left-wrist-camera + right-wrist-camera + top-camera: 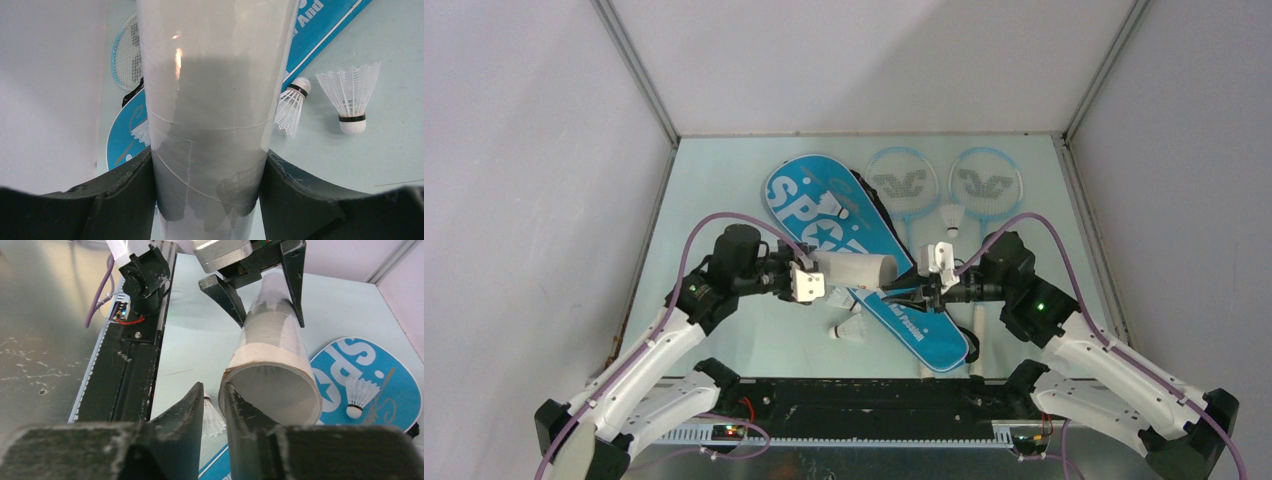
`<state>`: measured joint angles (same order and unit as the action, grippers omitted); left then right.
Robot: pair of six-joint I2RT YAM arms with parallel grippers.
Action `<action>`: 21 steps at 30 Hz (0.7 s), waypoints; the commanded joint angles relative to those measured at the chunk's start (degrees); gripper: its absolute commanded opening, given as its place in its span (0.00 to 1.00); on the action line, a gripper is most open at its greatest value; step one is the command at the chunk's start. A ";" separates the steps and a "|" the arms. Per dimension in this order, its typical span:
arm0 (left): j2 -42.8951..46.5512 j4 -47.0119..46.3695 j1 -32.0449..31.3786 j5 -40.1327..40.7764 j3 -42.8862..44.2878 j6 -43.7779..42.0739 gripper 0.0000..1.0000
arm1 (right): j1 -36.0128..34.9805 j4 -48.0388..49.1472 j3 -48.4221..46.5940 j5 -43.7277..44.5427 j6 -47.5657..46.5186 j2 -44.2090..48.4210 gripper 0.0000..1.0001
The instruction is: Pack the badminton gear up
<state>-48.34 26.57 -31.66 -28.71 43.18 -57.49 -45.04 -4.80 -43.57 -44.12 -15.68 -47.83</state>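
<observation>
three plain grey walls (854, 60), joined by bare metal posts (636, 75), box in a pale mint table (714, 200) with a smooth, faintly glossy top and a black rail (854, 400) along its near edge. a blue bag (802, 195) lies slanted across the middle of the table, and on its far end rests a shuttlecock (829, 207). beyond the bag a racket (902, 183) and a second racket (986, 180) lie flat side by side, heads toward the back wall, with another shuttlecock (951, 218) between their necks. two more shuttlecocks (849, 328) lie on the bare table just beside the bag's near-left edge. the left gripper (206, 170) is clamped around a pale tube (210, 75), holding it level above the bag with its open mouth toward the right gripper (214, 395). the right gripper's jaws stand close together with only a thin slit between them, right at the tube's rim; whether they pinch anything cannot be told.
</observation>
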 commanded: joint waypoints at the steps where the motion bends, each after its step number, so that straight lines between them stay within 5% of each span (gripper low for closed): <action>1: 0.69 -3.73 -0.77 -1.61 1.37 0.19 0.34 | -0.90 2.51 -2.22 2.22 0.43 -0.67 0.13; 3: 0.93 -4.08 -0.77 -1.60 1.25 0.45 0.33 | -1.04 2.19 -2.22 3.45 0.39 -0.58 0.00; 21: 3.77 -4.70 -0.83 -0.50 -0.93 -1.61 0.29 | -0.99 -12.64 -2.22 -2.58 -13.39 10.86 0.00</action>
<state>-45.43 24.56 -32.45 -28.34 40.99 -57.67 -45.71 -12.43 -43.66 -45.21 -23.79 -41.30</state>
